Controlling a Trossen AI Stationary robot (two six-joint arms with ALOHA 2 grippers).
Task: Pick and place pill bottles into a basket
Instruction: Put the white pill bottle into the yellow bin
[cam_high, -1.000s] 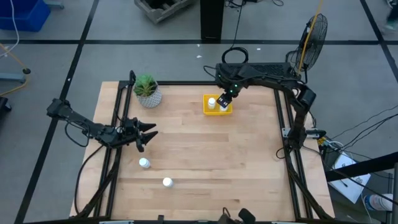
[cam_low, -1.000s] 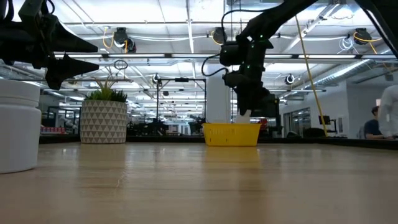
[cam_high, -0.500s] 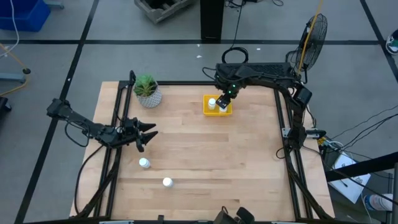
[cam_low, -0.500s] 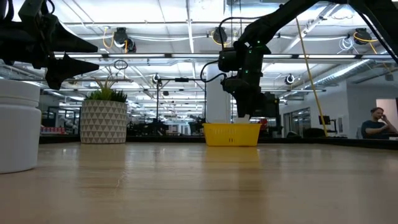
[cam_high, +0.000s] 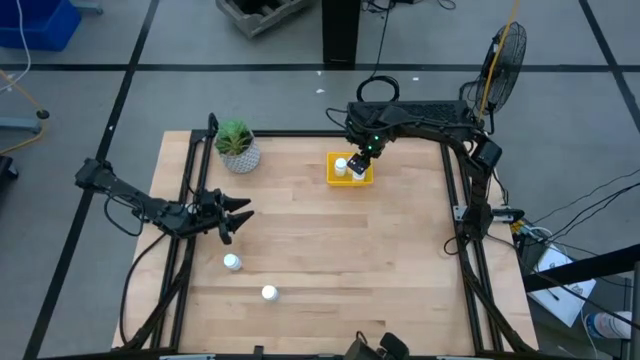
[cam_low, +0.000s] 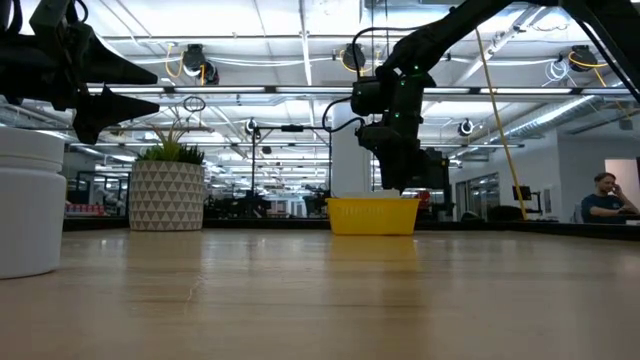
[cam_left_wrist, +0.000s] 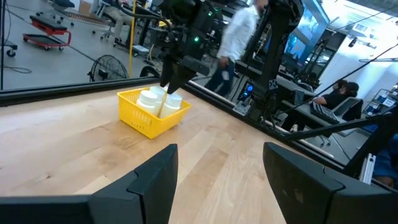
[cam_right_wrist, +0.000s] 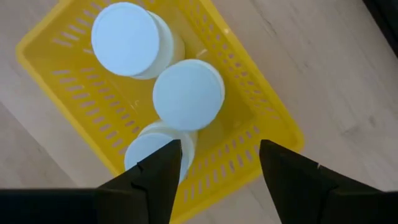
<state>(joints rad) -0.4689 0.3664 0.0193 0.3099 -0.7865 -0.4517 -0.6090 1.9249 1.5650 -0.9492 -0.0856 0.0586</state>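
**Now three bottles sit in the basket, and the right gripper has let go**

Just above the basket (cam_right_wrist: 261, 134), the right gripper (cam_right_wrist: 217, 165) hangs with its two dark fingers spread, and nothing is between them. A second ago its fingers were nearer together and higher over the basket; since then they have parted and the arm has lowered a little, as the low view shows. I judge that a bottle has just been released.

Looking down past those fingers, three white caps show inside the yellow mesh: one bottle (cam_right_wrist: 126, 40) at the far end, a second (cam_right_wrist: 188, 94) in the middle, and a third (cam_right_wrist: 158, 149) partly behind one finger. All three stand upright and close together, the middle one touching or nearly touching its neighbours.

Farther out, the basket stands at the back of the table (cam_high: 400, 260), beside the potted plant (cam_high: 238, 146) but apart from it.

At the table's left side the left gripper (cam_high: 236, 218) waits above the wood with its fingers apart, holding nothing, unmoved over the last second. Near it, two bottles stand on the table: one (cam_high: 232, 262) close to the gripper, the other (cam_high: 268, 292) nearer the front edge.

So three look done and two are left, both on the left arm's side.
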